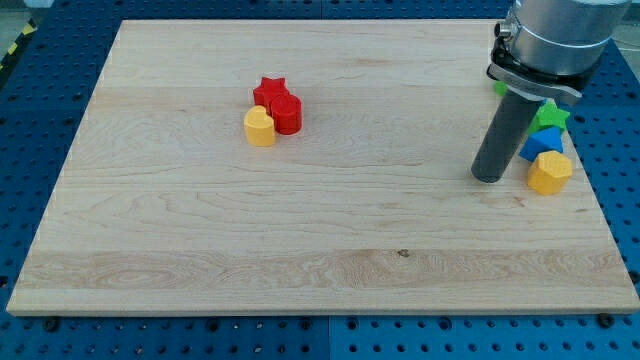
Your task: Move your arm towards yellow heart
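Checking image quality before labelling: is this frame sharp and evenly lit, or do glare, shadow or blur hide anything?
Camera view: sharp and evenly lit, no glare on the wooden board; my tip and the yellow heart cast only faint soft shadows; the arm's upper part is cropped at the view's top.

We count seven blocks on the desk (200, 250) — two red, two yellow, two green, one blue. The reds are a red star (270, 88) and a red cylinder (287, 114); the yellows, a yellow heart (259, 127) and a yellow hexagon (549, 172). One green star (549, 115), another green block, one blue block (540, 144) — and one rod, with our single tip (488, 177).
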Controlling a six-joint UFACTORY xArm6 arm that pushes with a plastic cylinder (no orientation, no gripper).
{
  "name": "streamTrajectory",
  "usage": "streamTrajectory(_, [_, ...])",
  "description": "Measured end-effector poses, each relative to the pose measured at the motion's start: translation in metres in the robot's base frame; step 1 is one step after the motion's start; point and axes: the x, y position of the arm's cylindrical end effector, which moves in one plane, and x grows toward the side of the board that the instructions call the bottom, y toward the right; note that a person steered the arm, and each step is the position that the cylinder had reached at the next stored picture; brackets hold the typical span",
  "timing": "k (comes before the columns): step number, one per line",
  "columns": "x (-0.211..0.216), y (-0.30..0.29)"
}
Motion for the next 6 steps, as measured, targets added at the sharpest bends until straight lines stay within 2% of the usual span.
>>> streamTrajectory(2, [-0.005, -0.019])
streamTrajectory(6, [-0.006, -0.191])
